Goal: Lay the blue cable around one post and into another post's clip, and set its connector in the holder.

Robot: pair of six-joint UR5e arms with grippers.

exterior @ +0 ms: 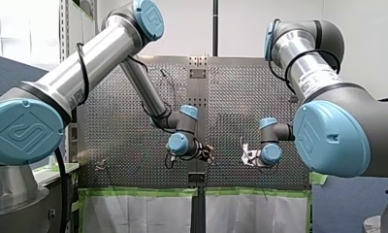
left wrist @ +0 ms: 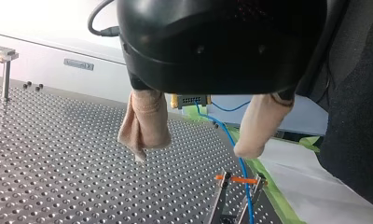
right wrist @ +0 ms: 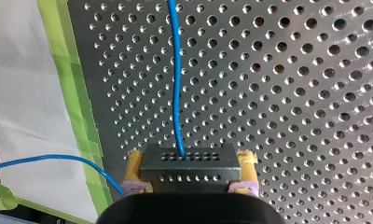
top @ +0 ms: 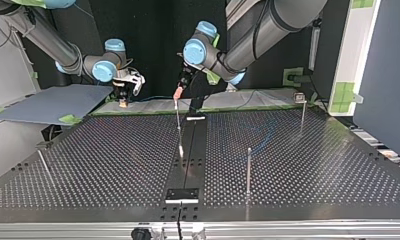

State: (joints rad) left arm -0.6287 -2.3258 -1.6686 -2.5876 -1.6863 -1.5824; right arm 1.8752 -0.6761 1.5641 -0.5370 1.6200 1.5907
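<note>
My right gripper (right wrist: 190, 164) is closed on the black connector (right wrist: 189, 158), which sits clamped between its yellow pads (right wrist: 135, 163) above the perforated tabletop (right wrist: 292, 93). The blue cable (right wrist: 176, 84) leaves the connector's face and runs straight ahead over the holes. A second stretch curves off beside the gripper, across the green tape (right wrist: 77, 93) edging the tabletop. My left gripper (left wrist: 191, 154) hangs open with nothing between its beige-padded fingers (left wrist: 145, 123). In the left wrist view, the cable crosses an orange band (left wrist: 236, 179) stretched between two metal prongs (left wrist: 222, 191).
</note>
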